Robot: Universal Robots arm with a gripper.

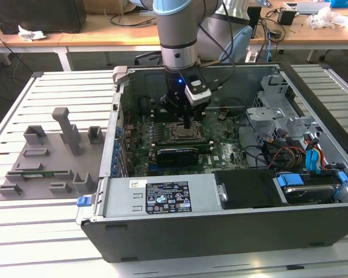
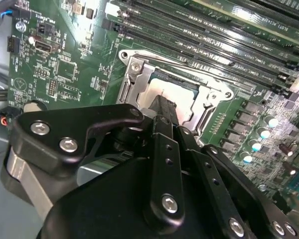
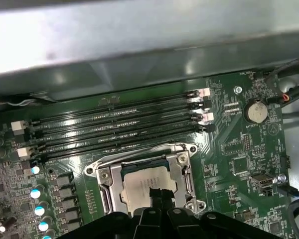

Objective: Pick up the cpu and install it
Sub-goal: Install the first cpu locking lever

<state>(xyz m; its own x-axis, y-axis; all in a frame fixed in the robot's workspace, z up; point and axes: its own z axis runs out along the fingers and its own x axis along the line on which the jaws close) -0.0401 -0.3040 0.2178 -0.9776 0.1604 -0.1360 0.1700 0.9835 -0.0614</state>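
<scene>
Black linkage arms and screw-studded plates of our gripper [image 2: 164, 112] sit closest to the lens in the second wrist view, and past them its narrow dark fingertips come down onto the cpu [image 2: 162, 92], a small flat square chip with a silvery-grey metal top. We see that chip lying inside the square metal-framed socket [image 2: 134, 74] on the green motherboard [image 2: 65, 74], with the socket's silver retention frame around it. In the first wrist view, the fingertips of the gripper [image 3: 157, 195] look pressed together at the near edge of the cpu [image 3: 139, 184], though they do not clamp the chip. Just beyond the socket [image 3: 184, 164] run 4 long black memory slots [image 3: 114, 124] with pale end latches, and farther out from the socket on the same board [image 3: 239, 159] sits a round silver coin battery [image 3: 255, 110]. In the exterior view, our gripper [image 1: 187, 123] hangs straight down from the grey arm [image 1: 177, 40] over the socket [image 1: 182, 132] inside the open dark computer case [image 1: 220, 231]. Right beside the case, on the exterior view's left, a grey plastic fixture tray [image 1: 52, 156] with upright blocks rests on the white slatted table [image 1: 46, 243].
</scene>
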